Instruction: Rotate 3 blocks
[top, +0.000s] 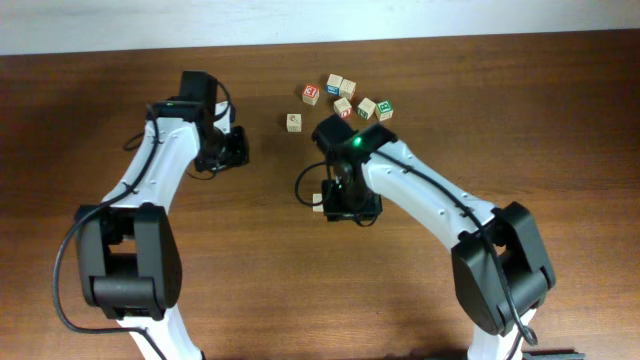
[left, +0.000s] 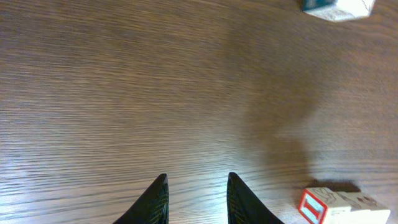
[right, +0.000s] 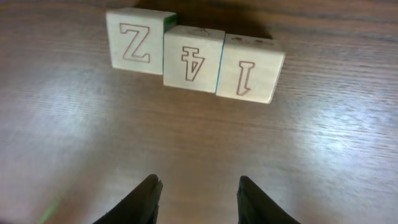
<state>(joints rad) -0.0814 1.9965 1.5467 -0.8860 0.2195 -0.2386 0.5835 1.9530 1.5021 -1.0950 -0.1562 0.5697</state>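
Note:
Three pale wood blocks lie side by side in a row in the right wrist view, their faces marked Z (right: 134, 42), 4 (right: 193, 59) and 1 (right: 249, 68). My right gripper (right: 198, 186) is open a short way back from the row, with only bare table between its fingers. From overhead the right gripper (top: 345, 205) covers most of the row, and only a pale sliver of block (top: 318, 204) shows at its left. My left gripper (left: 198, 183) is open over bare wood, holding nothing. Overhead it sits at the left (top: 238, 150).
A loose cluster of cubes with red, blue and green faces (top: 345, 98) lies at the back centre, with one more cube (top: 293, 122) to its left. The left wrist view shows a red-faced cube (left: 336, 205) at lower right and a blue-sided cube (left: 339, 7) at the top right.

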